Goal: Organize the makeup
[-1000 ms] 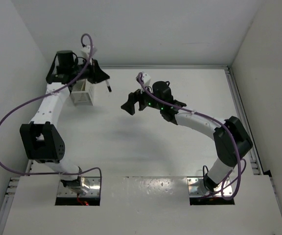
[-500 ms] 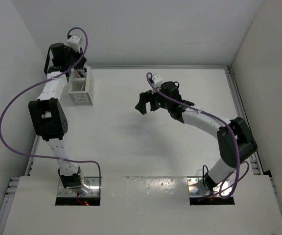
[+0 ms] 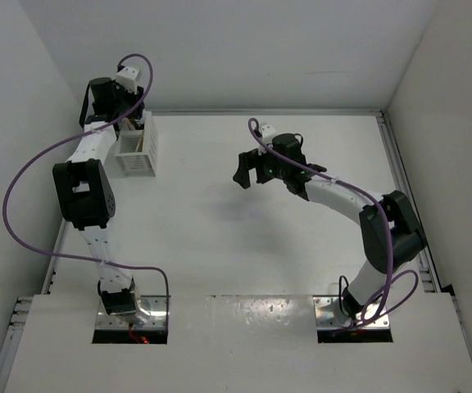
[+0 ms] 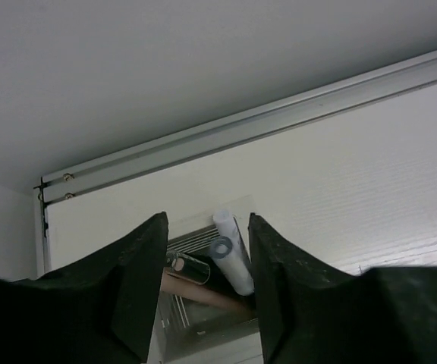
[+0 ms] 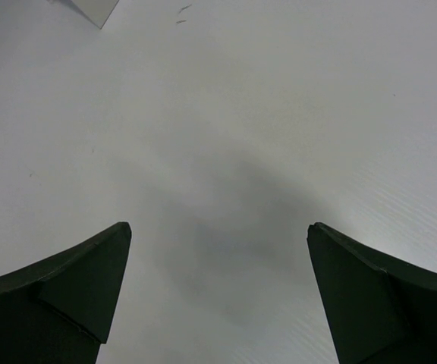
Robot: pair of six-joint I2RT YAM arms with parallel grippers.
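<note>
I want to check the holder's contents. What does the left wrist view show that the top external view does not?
Only left wrist: inside the white slatted holder, a white stick. Only top external: the right arm, with the right gripper open above the table. Both: the holder and the metal rail at the table's far edge.

Left gripper: I see its two black fingers standing apart, nothing pinched between them
Holder: white slatted box just below the gap, only partly in my view
White stick: leaning in the holder, close to the finger at the right of my view
Black stick: beside the white one
Tan stick: lowest, under the others
Rail: metal strip where table meets wall
</note>
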